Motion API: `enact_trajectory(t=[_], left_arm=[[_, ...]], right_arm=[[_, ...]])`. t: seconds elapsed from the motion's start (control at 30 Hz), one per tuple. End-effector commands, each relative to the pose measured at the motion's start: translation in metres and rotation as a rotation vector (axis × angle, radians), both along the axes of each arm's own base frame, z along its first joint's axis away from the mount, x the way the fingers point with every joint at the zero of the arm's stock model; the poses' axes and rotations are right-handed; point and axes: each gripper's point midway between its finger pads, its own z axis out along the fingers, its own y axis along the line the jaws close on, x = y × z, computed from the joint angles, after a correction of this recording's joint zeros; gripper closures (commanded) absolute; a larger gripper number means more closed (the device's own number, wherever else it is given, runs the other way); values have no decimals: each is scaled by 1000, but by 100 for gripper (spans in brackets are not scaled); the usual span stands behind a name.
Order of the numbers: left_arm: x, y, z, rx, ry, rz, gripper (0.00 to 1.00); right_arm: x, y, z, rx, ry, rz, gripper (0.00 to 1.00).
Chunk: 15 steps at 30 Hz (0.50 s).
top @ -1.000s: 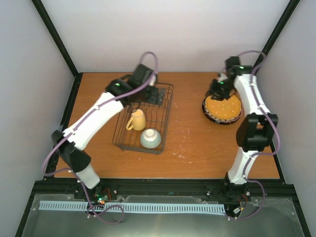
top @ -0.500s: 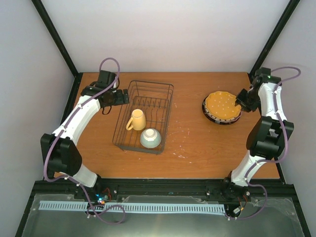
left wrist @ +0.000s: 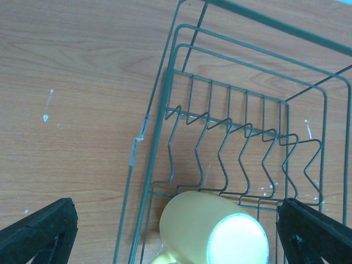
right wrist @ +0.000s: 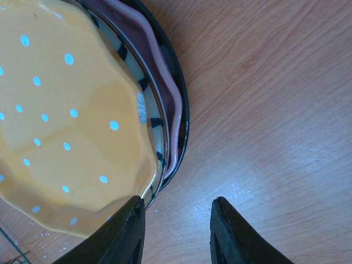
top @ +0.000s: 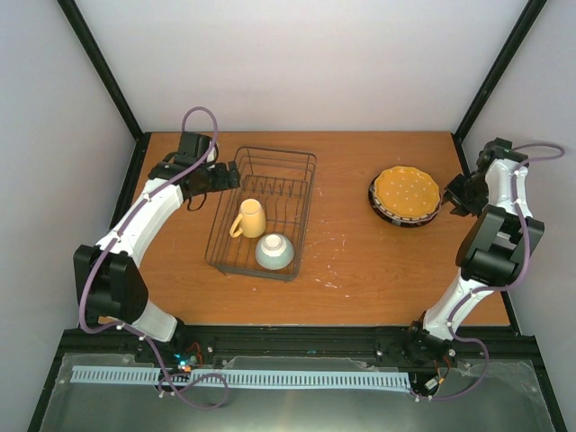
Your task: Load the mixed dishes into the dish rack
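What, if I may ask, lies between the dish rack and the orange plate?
Only bare wooden table separates the dark wire dish rack from the orange white-dotted plate, per the top view.

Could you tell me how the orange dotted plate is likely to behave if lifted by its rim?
The orange dotted plate looks glazed and glossy, so probably slippery. It seems rigid, likely breakable if dropped. Resting loose atop the striped plate, it may slide sideways when pushed.

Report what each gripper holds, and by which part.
Nothing is held. The left gripper stands open at the dish rack; the right gripper is empty beside the orange plate.
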Motion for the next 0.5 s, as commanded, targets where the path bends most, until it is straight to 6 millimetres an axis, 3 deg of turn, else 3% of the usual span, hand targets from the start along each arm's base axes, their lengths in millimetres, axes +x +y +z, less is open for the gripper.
enact_trajectory(t=[0.0, 0.47], left_arm=[[12, -7, 15, -52, -63, -10, 0], [14, -12, 4, -74, -53, -23, 0]], right_arm=[[10, 8, -10, 60, -20, 19, 67], [12, 20, -24, 89, -17, 25, 66]])
